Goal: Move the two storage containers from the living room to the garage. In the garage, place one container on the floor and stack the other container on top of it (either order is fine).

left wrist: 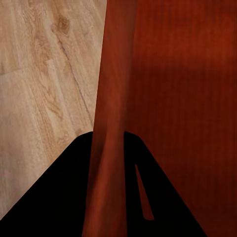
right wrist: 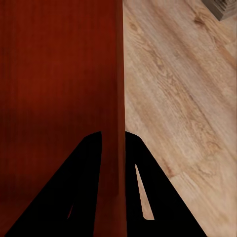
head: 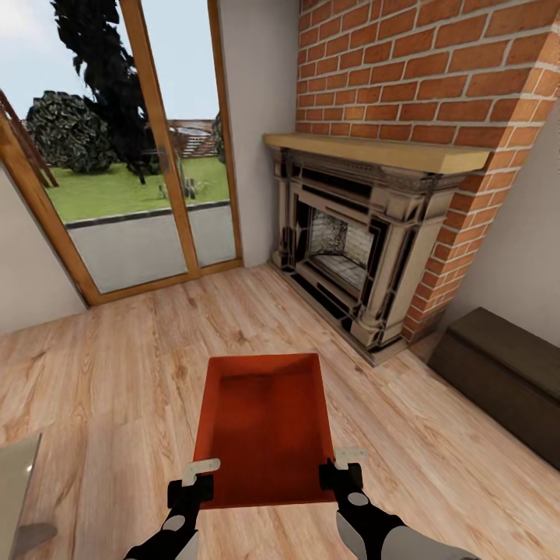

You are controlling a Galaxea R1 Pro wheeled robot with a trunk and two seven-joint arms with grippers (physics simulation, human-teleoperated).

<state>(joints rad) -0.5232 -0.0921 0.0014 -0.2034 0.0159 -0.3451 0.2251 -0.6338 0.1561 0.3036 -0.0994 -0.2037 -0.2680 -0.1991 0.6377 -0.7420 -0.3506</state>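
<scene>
One orange-red open-topped storage container (head: 264,424) lies in front of me over the light wood planks of the living room, its long side pointing away. My left gripper (head: 199,476) is shut on its left wall near the near corner. My right gripper (head: 344,467) is shut on its right wall. In the left wrist view the red wall (left wrist: 106,98) runs between the two black fingers (left wrist: 54,202) of my left gripper (left wrist: 106,148). The right wrist view shows the wall (right wrist: 113,74) pinched in my right gripper (right wrist: 112,143). Whether the bin rests on the planks or hangs above them I cannot tell.
A red brick fireplace (head: 350,249) stands ahead on the right. Wood-framed glass doors (head: 132,155) are ahead on the left. A dark low cabinet (head: 505,373) sits along the right wall. A glass tabletop corner (head: 19,482) shows at the lower left.
</scene>
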